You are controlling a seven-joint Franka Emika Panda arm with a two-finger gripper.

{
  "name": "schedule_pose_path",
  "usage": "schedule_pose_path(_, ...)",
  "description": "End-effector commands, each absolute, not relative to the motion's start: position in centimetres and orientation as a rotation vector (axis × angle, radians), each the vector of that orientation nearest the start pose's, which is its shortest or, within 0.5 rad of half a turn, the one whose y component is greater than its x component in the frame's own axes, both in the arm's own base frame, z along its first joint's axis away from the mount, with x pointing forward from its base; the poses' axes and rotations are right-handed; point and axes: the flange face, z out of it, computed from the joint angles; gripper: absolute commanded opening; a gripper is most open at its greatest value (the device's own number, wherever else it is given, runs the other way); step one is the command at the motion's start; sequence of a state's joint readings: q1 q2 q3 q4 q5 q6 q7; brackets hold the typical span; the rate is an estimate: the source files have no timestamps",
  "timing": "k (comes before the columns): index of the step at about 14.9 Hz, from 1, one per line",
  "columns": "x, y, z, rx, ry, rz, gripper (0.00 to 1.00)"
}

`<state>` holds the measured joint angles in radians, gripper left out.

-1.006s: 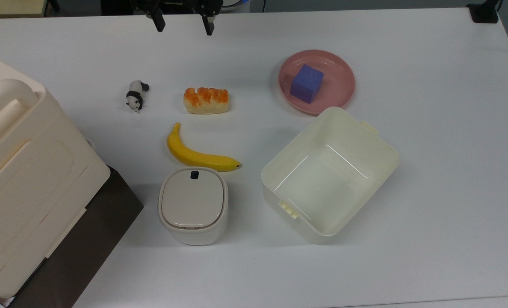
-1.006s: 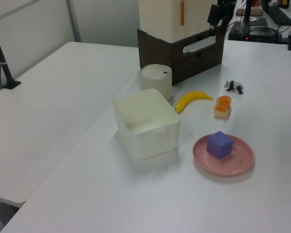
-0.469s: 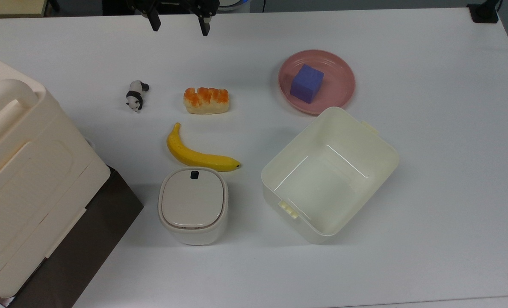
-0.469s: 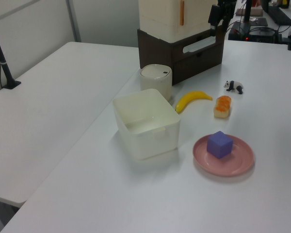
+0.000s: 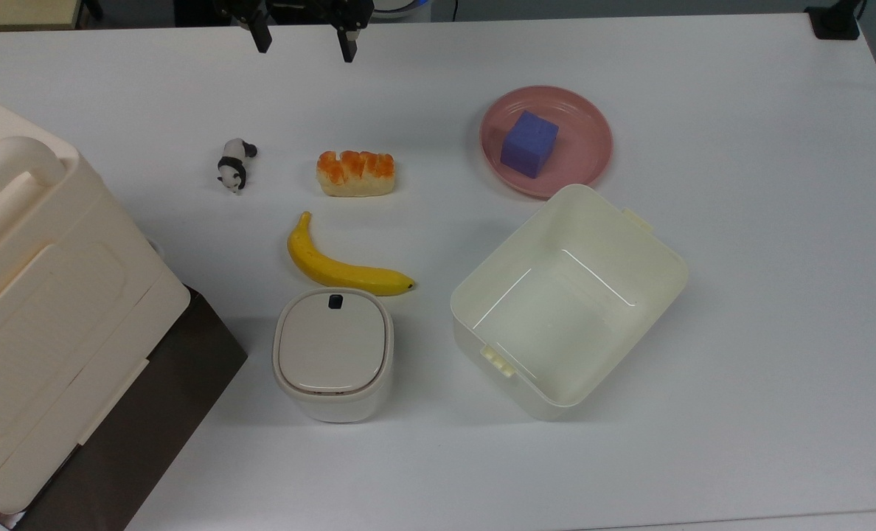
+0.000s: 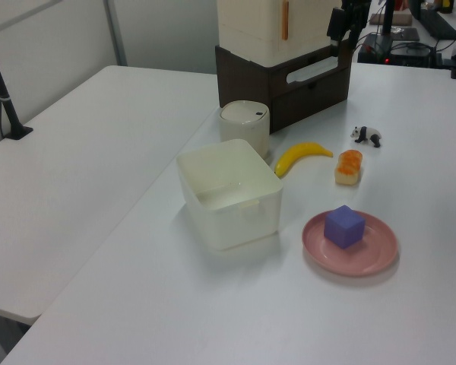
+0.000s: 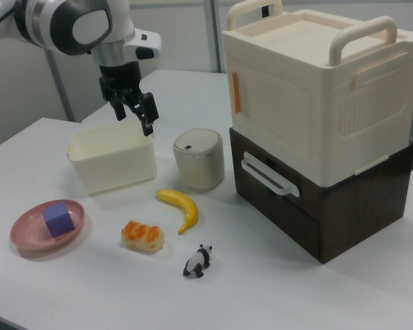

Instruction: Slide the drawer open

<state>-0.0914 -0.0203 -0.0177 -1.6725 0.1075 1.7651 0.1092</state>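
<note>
Jaws [image 7: 133, 110] as high as before, spread, above smooth white table [image 7: 275, 289].

You can see your gripper [image 5: 301, 43], fingers spread, has barely moved and stays at the table's [image 5: 740, 310] far edge in the top view.

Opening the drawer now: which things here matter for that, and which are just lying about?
Job: drawer with white handle; gripper, open, away from it.

Lying about: banana, bread, panda, plate with blue cube, open bin, lidded canister, lidded box on top.
</note>
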Motion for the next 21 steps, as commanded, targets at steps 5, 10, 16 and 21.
schedule_pose_path(5, 55.54, -5.45, 61.11, -3.038, 0.416, -0.155, 1.0)
schedule_pose_path(10, 55.62, -5.3, 61.03, -3.057, 0.466, -0.158, 1.0)
schedule_pose_path(16, 55.61, -5.16, 61.0, -3.073, 0.456, -0.155, 1.0)
schedule_pose_path(21, 55.7, -4.57, 60.91, -3.099, 0.429, -0.155, 1.0)
